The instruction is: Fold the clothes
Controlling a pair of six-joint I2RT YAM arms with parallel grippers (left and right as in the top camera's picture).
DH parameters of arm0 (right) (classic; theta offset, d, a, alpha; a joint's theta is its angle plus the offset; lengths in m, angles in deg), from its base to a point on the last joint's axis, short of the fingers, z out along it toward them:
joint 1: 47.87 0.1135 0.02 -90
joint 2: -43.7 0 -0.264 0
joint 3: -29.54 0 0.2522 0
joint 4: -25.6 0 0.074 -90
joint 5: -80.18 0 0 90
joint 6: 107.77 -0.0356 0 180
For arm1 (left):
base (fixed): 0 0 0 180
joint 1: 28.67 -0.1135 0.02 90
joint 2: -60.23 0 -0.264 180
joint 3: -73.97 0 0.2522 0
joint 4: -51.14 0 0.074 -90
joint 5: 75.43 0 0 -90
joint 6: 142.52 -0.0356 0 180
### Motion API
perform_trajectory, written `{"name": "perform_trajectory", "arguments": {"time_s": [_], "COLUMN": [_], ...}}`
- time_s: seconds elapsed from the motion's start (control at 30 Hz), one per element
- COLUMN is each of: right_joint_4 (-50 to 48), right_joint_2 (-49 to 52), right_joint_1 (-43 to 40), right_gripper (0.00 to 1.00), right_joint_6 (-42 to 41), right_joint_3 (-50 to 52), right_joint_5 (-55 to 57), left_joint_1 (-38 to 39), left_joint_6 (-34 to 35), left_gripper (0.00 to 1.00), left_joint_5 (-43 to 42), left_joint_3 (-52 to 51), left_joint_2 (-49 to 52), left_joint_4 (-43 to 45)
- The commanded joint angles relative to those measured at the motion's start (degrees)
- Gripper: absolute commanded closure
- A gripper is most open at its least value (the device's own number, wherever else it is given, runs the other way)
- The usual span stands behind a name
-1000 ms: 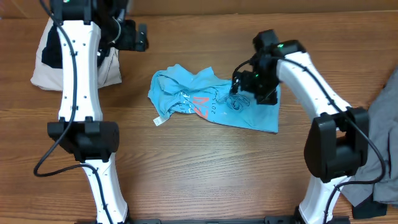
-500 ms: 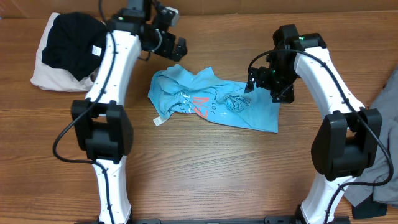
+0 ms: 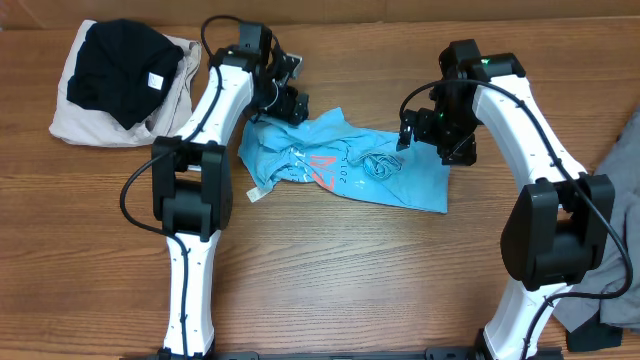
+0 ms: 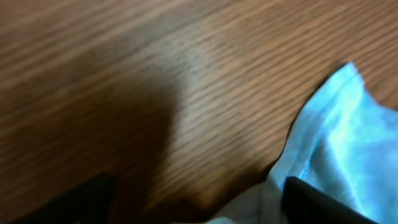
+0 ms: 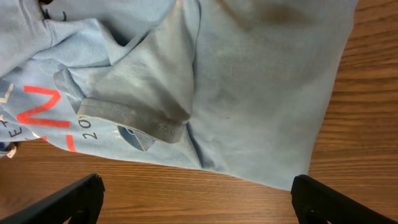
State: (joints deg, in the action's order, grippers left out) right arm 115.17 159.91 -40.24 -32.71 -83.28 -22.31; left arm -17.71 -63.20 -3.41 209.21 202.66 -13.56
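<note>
Folding barely begun — the sky-blue T-shirt (image 3: 340, 165) lies crumpled, one sleeve doubled over, directly beneath the right gripper (image 5: 196, 202) and edging under the left gripper (image 3: 290, 102), both with jaws spread and empty — while the black garment (image 3: 115, 58) and grey cloth (image 3: 618, 190) lie well apart from either, unfolded.

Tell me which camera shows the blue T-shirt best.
The overhead view: nearly the whole crumpled blue T-shirt shows, lettering included. Right wrist shows one part with a sleeve; left wrist, only a blurred edge.
</note>
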Motion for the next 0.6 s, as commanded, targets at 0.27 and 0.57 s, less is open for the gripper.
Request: {"name": "perform_trajectory", "arguments": {"time_s": [0.27, 0.57], "right_joint_4": [-0.7, -0.7], "right_joint_2": [-1.9, -1.9], "right_joint_1": [0.2, 0.2], "right_gripper": [0.0, 0.0], "right_joint_6": [0.4, 0.4], "right_joint_3": [-1.4, -1.4], "right_joint_5": [2.0, 2.2], "left_joint_1": [0.0, 0.0], "left_joint_6": [6.8, 6.9], "left_gripper": [0.87, 0.96], "left_joint_5": [-0.1, -0.1], "left_joint_3": [2.5, 13.5], "left_joint_2": [-0.1, -0.2], "left_joint_4": [3.1, -3.1]}}
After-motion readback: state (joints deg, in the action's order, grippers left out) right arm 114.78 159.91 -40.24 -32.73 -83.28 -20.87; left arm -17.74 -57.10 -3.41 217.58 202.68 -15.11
